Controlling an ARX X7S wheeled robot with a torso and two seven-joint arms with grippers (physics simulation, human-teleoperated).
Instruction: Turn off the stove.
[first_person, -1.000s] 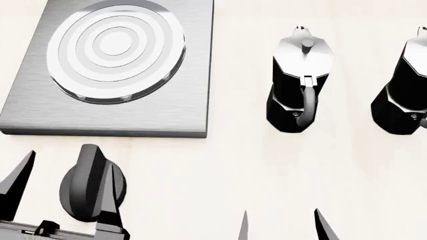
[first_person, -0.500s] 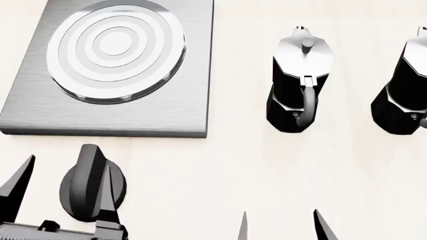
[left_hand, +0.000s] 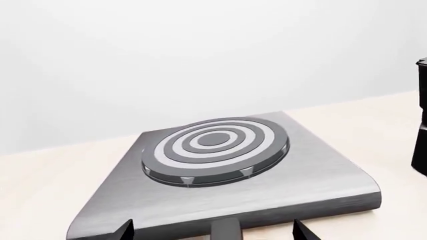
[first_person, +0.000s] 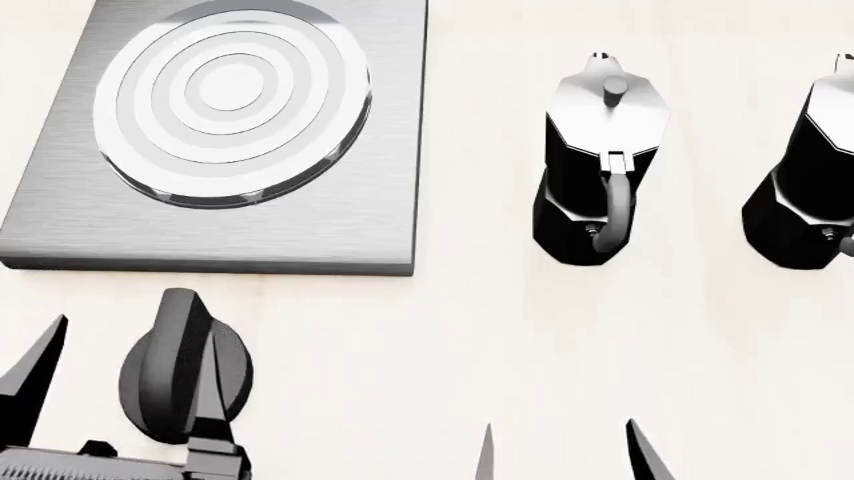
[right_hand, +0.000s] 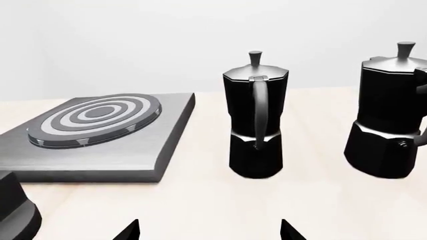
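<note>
Since its fingers stand apart on either side of the knob (first_person: 184, 375), the left claw (first_person: 120, 395) looks set to grip and twist it — knob just in front of the stove (first_person: 360, 200); right claw (first_person: 571, 455) apart, idle.

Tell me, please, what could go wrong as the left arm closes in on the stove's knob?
The left pincer straddles the knob, with the raised ridge between its fingertips; closing off-centre could slip rather than turn it. The left wrist view shows mostly the stove plate, with only a sliver of the knob, so alignment is hard to check. The right pincer, open nearby, sits below the nearer moka pot.
</note>
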